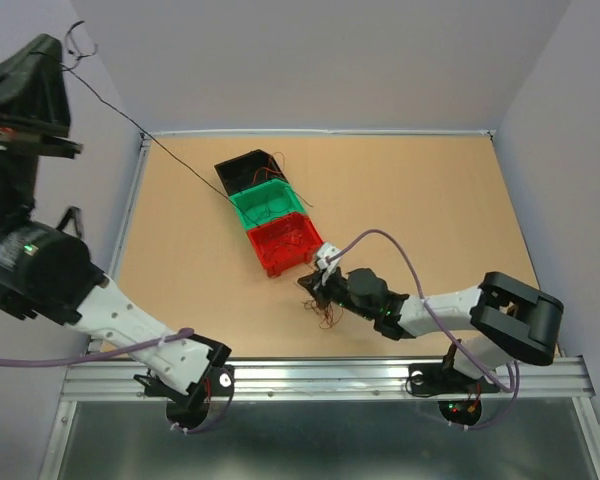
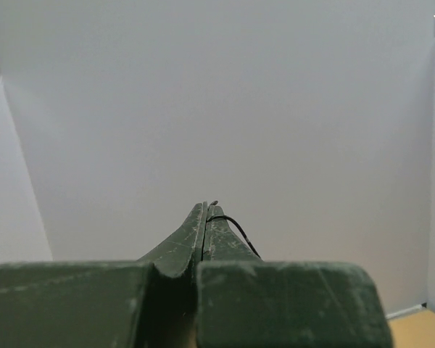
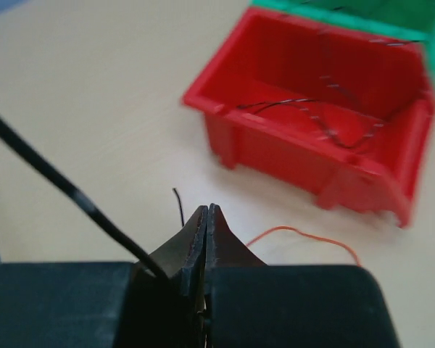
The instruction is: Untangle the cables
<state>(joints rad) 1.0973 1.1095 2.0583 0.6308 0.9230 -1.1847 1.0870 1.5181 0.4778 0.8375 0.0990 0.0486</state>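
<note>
Right wrist view: the right gripper is pinched shut on a black wire just above the tan table, near a red bin and an orange wire. High up by the grey wall, the left gripper is pinched shut on a black wire too. More wires lie tangled on the table by the right gripper.

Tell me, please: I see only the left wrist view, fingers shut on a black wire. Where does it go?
Observer: In the top view the black wire runs straight from the raised left gripper down toward the green bin.
Operator: Is the right gripper free?
Observer: It is shut; a black wire reaches its fingers, whether pinched I cannot tell.
Operator: Other wires?
Observer: A tangle lies near the red bin.
</note>
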